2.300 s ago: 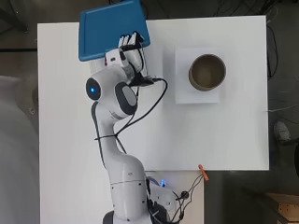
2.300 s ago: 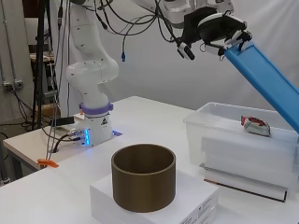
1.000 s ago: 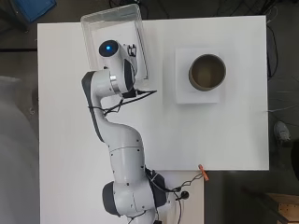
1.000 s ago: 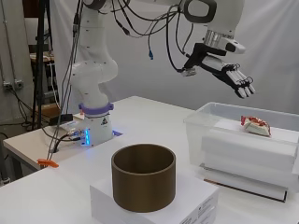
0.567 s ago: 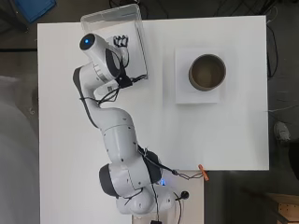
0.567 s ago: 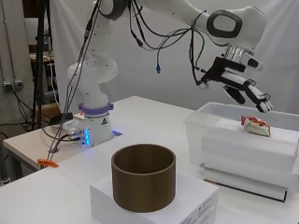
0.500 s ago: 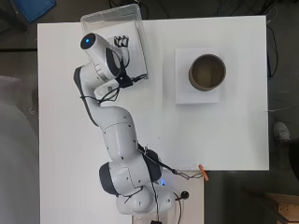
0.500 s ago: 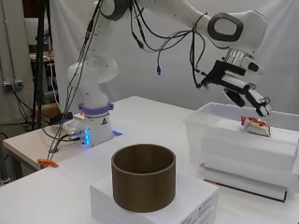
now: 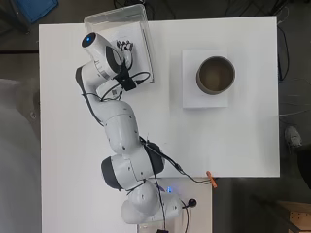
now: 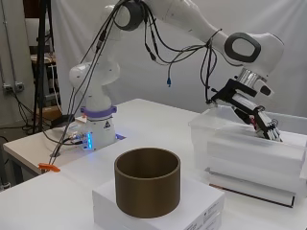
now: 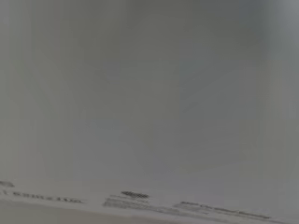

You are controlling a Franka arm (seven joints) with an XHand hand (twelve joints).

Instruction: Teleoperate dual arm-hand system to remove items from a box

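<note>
Clear plastic box (image 10: 249, 143) at the table's far corner has my hand (image 10: 261, 123) reaching down into it, fingers straight and holding nothing, with the tips below the rim in the side view. I can make out a red-and-white packet inside, at my fingers, from the side view, and the wrist view shows only pale blurred surface, so I judge nothing has been lifted out yet. By my reckoning the grasp, the lift and the set-down all remain.

arm (image 10: 187, 19): glossy white, rounded | cables: black, looped | hand (image 10: 261, 120): black-and-white | base light: blue
</note>
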